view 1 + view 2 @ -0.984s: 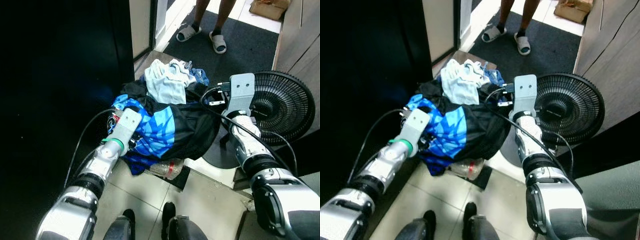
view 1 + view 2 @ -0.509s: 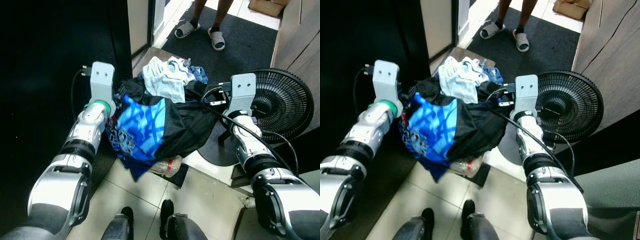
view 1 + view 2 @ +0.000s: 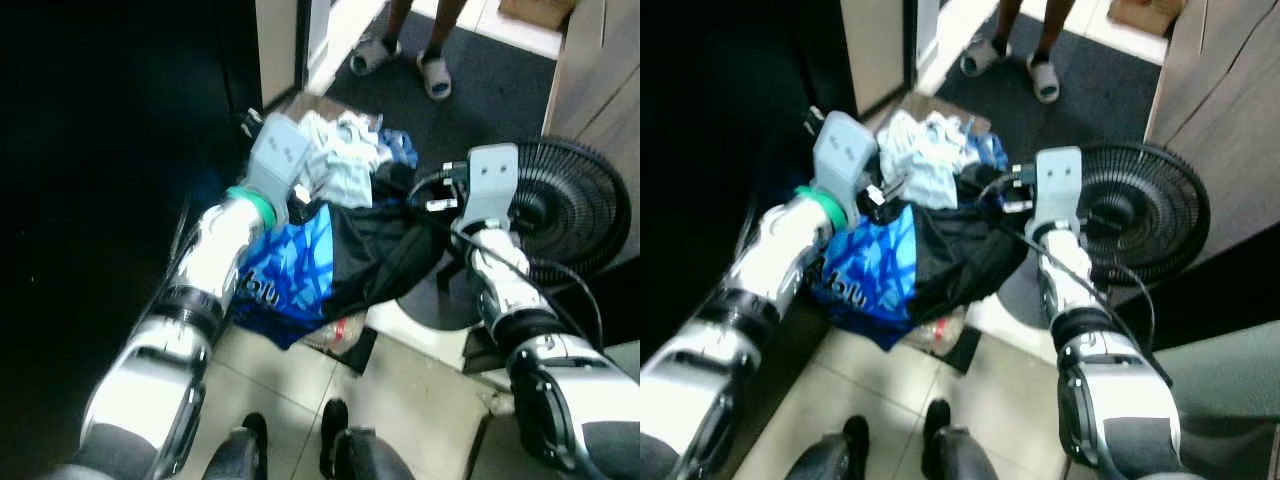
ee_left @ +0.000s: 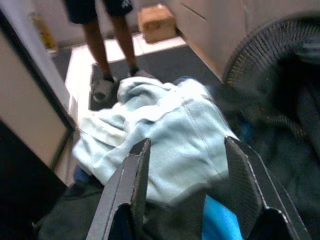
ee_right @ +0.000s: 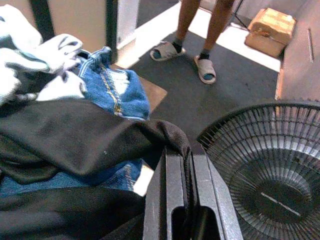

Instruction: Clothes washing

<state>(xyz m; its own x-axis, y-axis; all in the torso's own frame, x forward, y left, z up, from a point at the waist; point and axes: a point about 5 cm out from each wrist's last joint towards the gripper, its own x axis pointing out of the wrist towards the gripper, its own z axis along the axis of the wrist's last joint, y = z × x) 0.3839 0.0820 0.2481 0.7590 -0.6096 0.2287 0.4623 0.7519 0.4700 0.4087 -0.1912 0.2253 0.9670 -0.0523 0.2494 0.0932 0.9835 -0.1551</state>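
Fingers (image 5: 172,200) of right gripper (image 5: 185,210) pinched on black garment (image 5: 90,145), beside fan (image 5: 270,165); left gripper (image 4: 187,185) spread wide over pale blue cloth (image 4: 165,135). Head view: clothes pile (image 3: 330,240) on wooden stand, blue jersey (image 3: 285,275) draped; person's feet (image 3: 400,65) beyond

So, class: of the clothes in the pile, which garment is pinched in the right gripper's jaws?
The black garment. Its edge runs up between the shut jaws of the right gripper, while the pale blue garment and the jeans lie loose behind it.
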